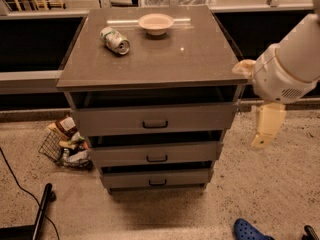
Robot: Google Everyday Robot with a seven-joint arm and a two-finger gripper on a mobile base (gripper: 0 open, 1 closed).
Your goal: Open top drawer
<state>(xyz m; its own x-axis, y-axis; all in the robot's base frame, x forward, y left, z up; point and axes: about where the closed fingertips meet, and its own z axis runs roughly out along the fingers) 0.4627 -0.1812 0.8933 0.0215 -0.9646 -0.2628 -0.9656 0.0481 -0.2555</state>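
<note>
The top drawer [195, 118] is the widest of three grey-brown drawers in a cabinet under a flat top. Its small dark bar handle [155, 124] sits at the centre of the front. The front stands a little forward of the cabinet top, with a dark gap above it. My gripper [266, 128] hangs below the white arm [290, 64] at the right, beside the cabinet's right front corner. It is level with the top drawer, to the right of it and apart from the handle.
A cabinet top [165, 59] holds a lying can [114, 39] and a small bowl [156, 23]. Two narrower drawers [156, 154] sit below. A wire basket of litter [67, 143] lies at the left. A cable [20, 189] and a blue shoe [250, 230] lie on the floor.
</note>
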